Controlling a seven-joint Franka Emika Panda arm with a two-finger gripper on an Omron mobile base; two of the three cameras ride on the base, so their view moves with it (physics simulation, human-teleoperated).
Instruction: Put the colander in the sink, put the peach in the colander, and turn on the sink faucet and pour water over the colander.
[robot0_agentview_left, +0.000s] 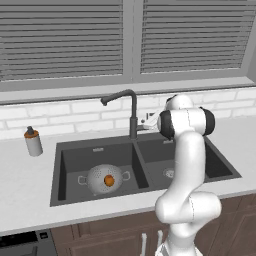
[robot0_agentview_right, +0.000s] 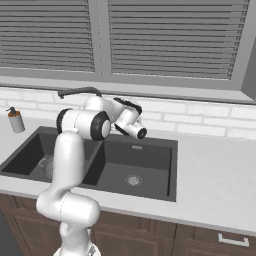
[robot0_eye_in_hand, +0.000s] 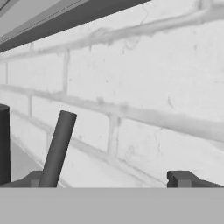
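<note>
The sink (robot0_agentview_left: 70, 192) sat sunk in the counter (robot0_agentview_left: 20, 190), below the window blinds (robot0_agentview_left: 60, 40) and in front of the brick wall (robot0_agentview_left: 60, 115). A divider (robot0_agentview_left: 141, 165) split it into a left and a right basin. The colander (robot0_agentview_left: 100, 181) rested on the floor of the left basin, toward its front, and the peach (robot0_agentview_left: 109, 180) lay inside the colander. The faucet (robot0_agentview_left: 131, 112) rose from the counter behind the divider, its spout reaching left over the left basin. A bottle (robot0_agentview_left: 33, 141) stood on the counter left of the sink, near the wall. The arm's hand (robot0_agentview_left: 150, 121) hung just right of the faucet's post, close before the wall.
</note>
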